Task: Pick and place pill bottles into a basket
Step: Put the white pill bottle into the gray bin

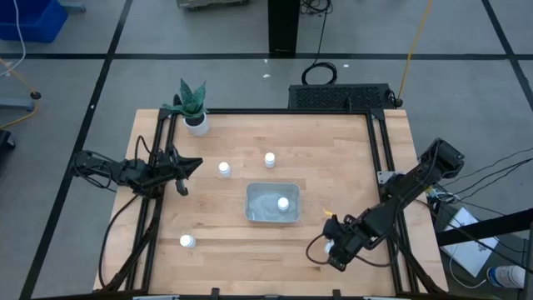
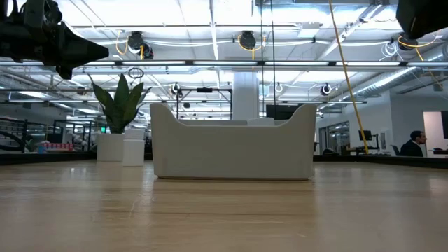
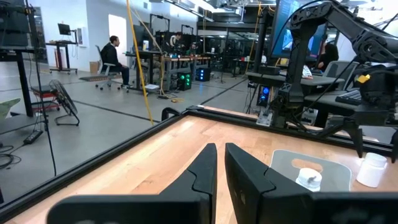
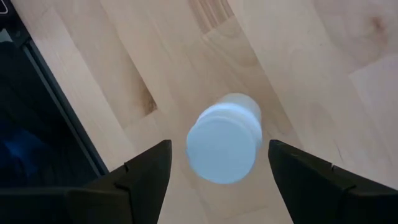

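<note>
Near the table's front right corner, the right gripper (image 1: pixel 336 247) points down over a pill bottle (image 4: pixel 225 145) that stands upright on the wood, its white cap (image 4: pixel 221 149) facing the wrist camera. The two dark fingers (image 4: pixel 142 171) are spread wide, one on each side of the bottle, and neither touches it. Toward the middle of the table sits the basket (image 1: pixel 255 196), a pale shallow tray, with one bottle (image 1: pixel 283 203) standing inside it near its right end. Two more bottles stand on the bare wood behind the basket: one (image 1: pixel 224 169) off its back left corner, the other (image 1: pixel 270 159) a little farther back and to the right, the two well apart from each other. A fifth bottle (image 1: pixel 186 242) stands alone near the front left of the table, well apart from the basket. At the table's left edge the left gripper (image 1: pixel 190 166) hangs above the wood and points across toward the basket, its fingers (image 3: pixel 200 174) drawn close together with only a narrow slit between them and nothing in it. A white pot with a green plant (image 1: pixel 191 105) stands at the back left corner. Beyond the table, a person (image 3: pixel 114 56) sits at a desk in the room.
</note>
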Robot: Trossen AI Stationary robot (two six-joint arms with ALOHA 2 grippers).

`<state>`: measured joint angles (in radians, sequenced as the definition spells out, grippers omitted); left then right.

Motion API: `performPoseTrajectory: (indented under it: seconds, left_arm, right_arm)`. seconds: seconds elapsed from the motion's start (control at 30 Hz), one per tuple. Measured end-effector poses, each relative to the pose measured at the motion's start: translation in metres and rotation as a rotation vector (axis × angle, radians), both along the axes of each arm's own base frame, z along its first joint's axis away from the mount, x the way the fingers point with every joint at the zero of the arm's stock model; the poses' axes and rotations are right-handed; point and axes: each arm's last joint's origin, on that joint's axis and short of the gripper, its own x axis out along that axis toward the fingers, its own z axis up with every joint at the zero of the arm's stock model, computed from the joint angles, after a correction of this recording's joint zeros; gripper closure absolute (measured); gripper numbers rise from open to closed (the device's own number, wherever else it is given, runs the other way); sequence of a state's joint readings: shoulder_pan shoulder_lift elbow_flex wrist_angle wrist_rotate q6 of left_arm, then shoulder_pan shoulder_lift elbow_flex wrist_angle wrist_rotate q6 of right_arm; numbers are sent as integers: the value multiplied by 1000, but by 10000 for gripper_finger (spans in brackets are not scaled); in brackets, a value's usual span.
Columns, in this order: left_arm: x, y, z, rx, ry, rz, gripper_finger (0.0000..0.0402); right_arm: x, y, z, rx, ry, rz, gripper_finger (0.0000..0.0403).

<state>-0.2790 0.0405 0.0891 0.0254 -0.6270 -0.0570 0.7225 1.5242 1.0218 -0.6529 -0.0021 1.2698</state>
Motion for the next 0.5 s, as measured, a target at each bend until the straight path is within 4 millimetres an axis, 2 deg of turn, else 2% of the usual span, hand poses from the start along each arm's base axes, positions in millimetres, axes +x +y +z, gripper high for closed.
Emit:
performPoseTrajectory:
  seconds: [0.37,0.5]
  left_arm:
    - [0,0,-1,3,6,0,364]
    - [0,0,-1,5,14,0,364]
  right_arm:
    - [2,-2,0,-2,-11,13,150]
    - [2,-2,0,-5,-14,13,167]
